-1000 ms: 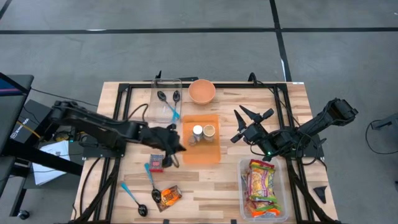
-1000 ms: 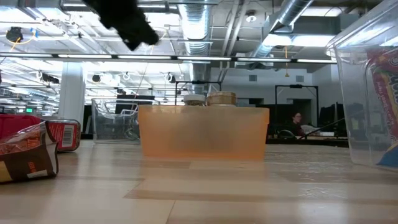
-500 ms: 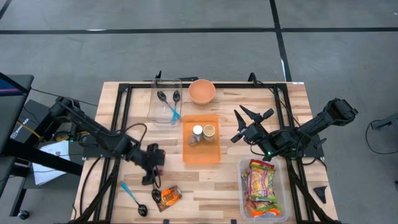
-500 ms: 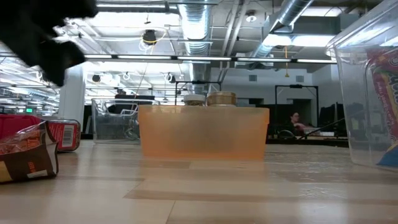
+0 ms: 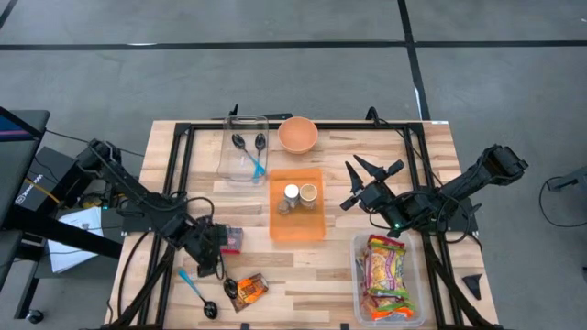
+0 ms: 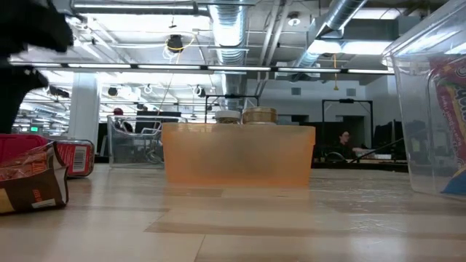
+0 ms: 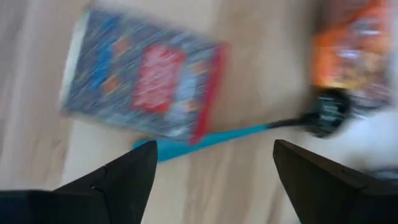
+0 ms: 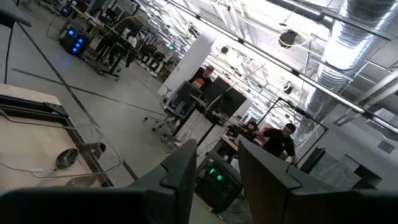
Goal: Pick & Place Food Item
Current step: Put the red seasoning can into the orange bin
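A blue-and-red snack packet [image 5: 231, 240] [image 7: 146, 84] lies flat on the table left of the orange bin [image 5: 296, 227]. A teal-handled spoon [image 7: 211, 137] lies beside it, its dark bowl [image 5: 229, 287] next to an orange snack pack [image 5: 249, 290] [image 7: 354, 56]. My left gripper [image 5: 211, 259] [image 7: 214, 149] hangs open, pointing steeply down over the spoon's handle at the packet's near edge, touching nothing. My right gripper [image 5: 365, 179] [image 8: 217, 165] waits raised right of the orange bin, open and empty, pointing out over the room.
The orange bin holds two small jars [image 5: 300, 194]. A clear box with spoons [image 5: 244, 147] and an orange bowl [image 5: 298, 135] stand at the far edge. A clear bin of snack packs [image 5: 390, 275] sits near right. Another teal spoon [image 5: 195, 291] lies near left.
My left gripper has swung from beside the orange bin toward the table's left and near edges and come down over the packet and spoon. It has tipped to point downward, rolled, and opened. Nothing on the table has moved.
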You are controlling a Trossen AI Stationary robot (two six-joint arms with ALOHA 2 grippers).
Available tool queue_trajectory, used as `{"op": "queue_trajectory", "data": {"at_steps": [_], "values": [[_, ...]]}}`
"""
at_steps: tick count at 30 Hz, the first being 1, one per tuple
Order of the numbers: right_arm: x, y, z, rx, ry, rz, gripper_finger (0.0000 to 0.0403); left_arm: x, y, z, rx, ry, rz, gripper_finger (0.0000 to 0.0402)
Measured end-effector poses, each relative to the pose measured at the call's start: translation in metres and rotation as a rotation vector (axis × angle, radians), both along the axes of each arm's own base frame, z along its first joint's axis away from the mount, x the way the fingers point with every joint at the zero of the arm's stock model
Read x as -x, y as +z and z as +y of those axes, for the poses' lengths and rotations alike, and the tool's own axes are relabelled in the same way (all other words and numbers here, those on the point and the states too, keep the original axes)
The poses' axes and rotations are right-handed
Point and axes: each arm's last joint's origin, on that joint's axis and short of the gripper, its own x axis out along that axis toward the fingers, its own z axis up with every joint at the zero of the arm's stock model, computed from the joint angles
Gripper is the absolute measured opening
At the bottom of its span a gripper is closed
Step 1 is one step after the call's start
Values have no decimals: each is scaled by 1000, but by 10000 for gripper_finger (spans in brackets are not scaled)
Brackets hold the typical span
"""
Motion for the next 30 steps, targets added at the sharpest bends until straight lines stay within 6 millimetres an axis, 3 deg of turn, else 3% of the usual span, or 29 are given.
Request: {"op": "queue_trajectory", "data": {"at_steps": [5, 9, 17, 25, 30], "values": [[0, 0, 0, 0, 0, -1, 115, 11, -25, 12, 45, 152, 109, 302], [0, 0, 0, 0, 0, 0, 115, 8, -38, 11, 122, 134, 34, 301], [0, 0, 0, 0, 0, 0, 115, -15, -26, -1, 97, -62, -345, 301], [0, 0, 0, 0, 0, 0, 115, -17, -25, -1, 95, -113, -358, 298], [0, 0, 0, 0, 1, 0, 115, -14, -25, -3, -95, -231, -426, 274]]}}
